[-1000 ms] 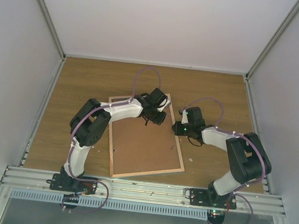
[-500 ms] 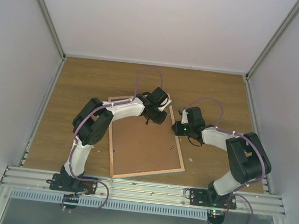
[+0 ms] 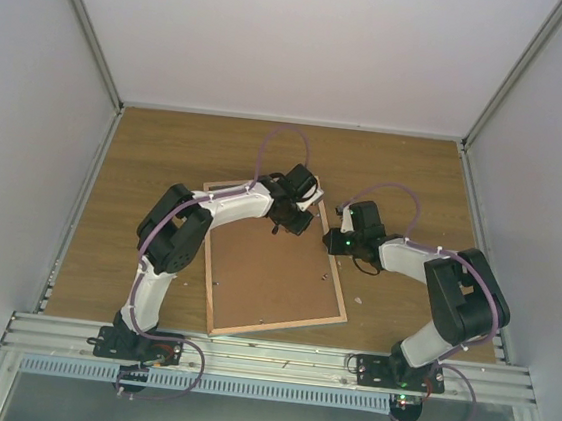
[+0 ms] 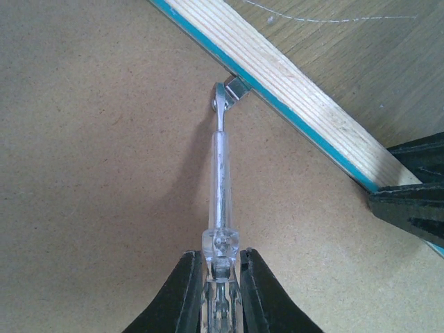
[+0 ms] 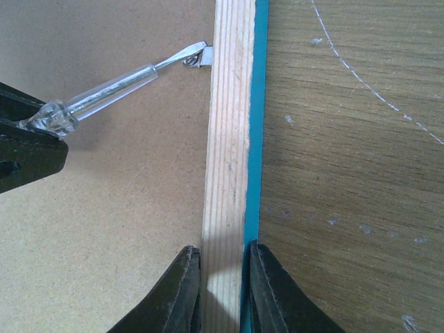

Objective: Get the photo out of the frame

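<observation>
The frame (image 3: 273, 270) lies face down on the table, brown fibreboard back up, pale wood edging round it. Its turquoise side shows along the edge in both wrist views (image 5: 253, 125) (image 4: 291, 83). My left gripper (image 4: 220, 277) is shut on a clear-handled screwdriver (image 4: 220, 180); the tool's tip touches a small metal retaining clip (image 4: 232, 90) at the frame's right rail. My right gripper (image 5: 223, 277) is shut on the frame's right rail (image 5: 227, 173), one finger on each side. The screwdriver also shows in the right wrist view (image 5: 104, 94). The photo is hidden under the back panel.
More small metal clips (image 3: 219, 282) sit along the frame's other rails. Grey enclosure walls stand left, right and behind; an aluminium rail (image 3: 266, 355) runs along the near edge. The wooden tabletop (image 3: 167, 148) surrounds the frame.
The left gripper has stayed at the frame's right rail with the screwdriver. The right arm and the frame have not visibly moved.
</observation>
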You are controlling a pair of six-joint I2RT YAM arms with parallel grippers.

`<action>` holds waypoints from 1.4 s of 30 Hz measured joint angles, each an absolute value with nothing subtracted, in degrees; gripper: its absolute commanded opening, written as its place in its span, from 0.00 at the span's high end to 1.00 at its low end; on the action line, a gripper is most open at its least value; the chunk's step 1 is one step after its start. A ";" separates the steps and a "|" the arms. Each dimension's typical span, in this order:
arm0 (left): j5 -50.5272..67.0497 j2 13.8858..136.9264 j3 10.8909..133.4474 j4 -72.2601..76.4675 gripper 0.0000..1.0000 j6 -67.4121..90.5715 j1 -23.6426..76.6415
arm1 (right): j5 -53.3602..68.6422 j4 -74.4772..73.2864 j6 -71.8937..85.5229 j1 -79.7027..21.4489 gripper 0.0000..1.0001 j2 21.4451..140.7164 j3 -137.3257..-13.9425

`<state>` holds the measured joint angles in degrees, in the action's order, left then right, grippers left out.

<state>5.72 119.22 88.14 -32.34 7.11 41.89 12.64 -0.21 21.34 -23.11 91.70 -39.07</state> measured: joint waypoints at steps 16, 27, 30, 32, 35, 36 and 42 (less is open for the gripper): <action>4.56 122.26 93.60 -36.05 1.00 1.91 41.95 | 12.64 -0.21 20.49 -23.11 0.93 91.70 -39.05; 4.47 122.08 92.25 -34.94 1.00 -3.86 41.85 | 12.64 -0.23 19.92 -23.11 0.94 91.70 -39.05; 4.47 121.40 90.98 -34.41 1.00 -5.06 41.85 | 12.69 -0.38 19.73 -23.14 0.94 91.61 -39.05; 4.47 121.01 90.56 -34.54 1.00 -5.65 41.85 | 12.86 -0.60 19.51 -23.16 0.94 91.55 -39.05; 4.54 120.79 90.28 -34.72 1.00 -6.72 41.85 | 12.99 -0.89 19.03 -23.16 0.95 91.44 -39.05; 4.51 120.66 90.13 -34.70 1.00 -7.09 41.85 | 12.99 -0.99 18.85 -23.16 0.95 91.42 -39.05; 6.31 119.15 88.58 -36.16 1.00 -9.89 42.19 | 13.13 -1.26 18.50 -23.16 0.95 91.29 -39.05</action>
<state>6.31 119.15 88.58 -36.16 -9.89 42.19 13.13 -1.26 18.50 -23.16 91.29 -39.05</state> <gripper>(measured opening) 0.111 0.186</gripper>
